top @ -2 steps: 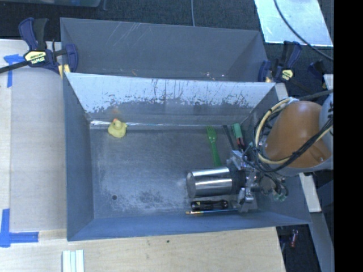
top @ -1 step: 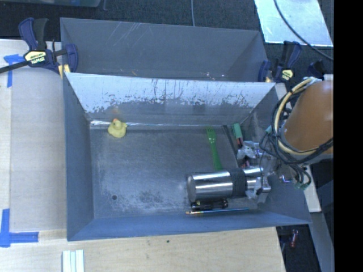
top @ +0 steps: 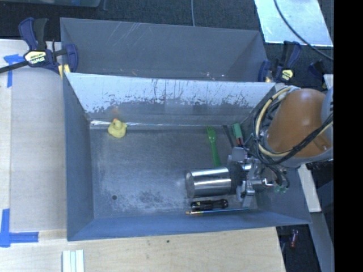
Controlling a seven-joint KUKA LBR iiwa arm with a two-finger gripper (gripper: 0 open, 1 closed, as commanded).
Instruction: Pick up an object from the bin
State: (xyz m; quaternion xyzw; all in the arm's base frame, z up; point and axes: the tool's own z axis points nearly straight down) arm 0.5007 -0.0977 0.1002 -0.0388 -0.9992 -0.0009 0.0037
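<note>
Nearest the camera, at the foot of the near wall of the grey metal bin (top: 79,169) and toward its right corner, lies a thin blue-and-yellow pencil-like stick (top: 224,211). It is flat and parallel w/ that wall. Just behind it lies a short black marker-like tube (top: 210,204), same direction; can't tell if the two touch.

Next back is a shiny silver metal cylinder (top: 209,181), poss. a can or cup. It lies on its side on the bin floor, long axis running left-right, just behind the black tube and in the right half of the floor.

The robot's two-finger gripper (top: 245,183) sits low at that cylinder's right end, close against it. Contact can't be confirmed. Gripper state: can't tell, its metal parts merge w/ the cables there. Nothing is seen held.

Behind the gripper, over the bin's right wall, is the wrist's orange-brown domed cover (top: 298,123), w/ black & yellow cables looped round it.

Farther back, a slim green plastic stick (top: 211,143) lies on the floor, pointing roughly near-to-far, apart from the cylinder. Right of it, a small dark-green piece (top: 235,132) is partly hidden by the cables.

Farthest, in the floor's far-left corner at the foot of the far wall, sits a small yellow lump (top: 116,128), maybe a toy duck, well apart from the rest.
</note>
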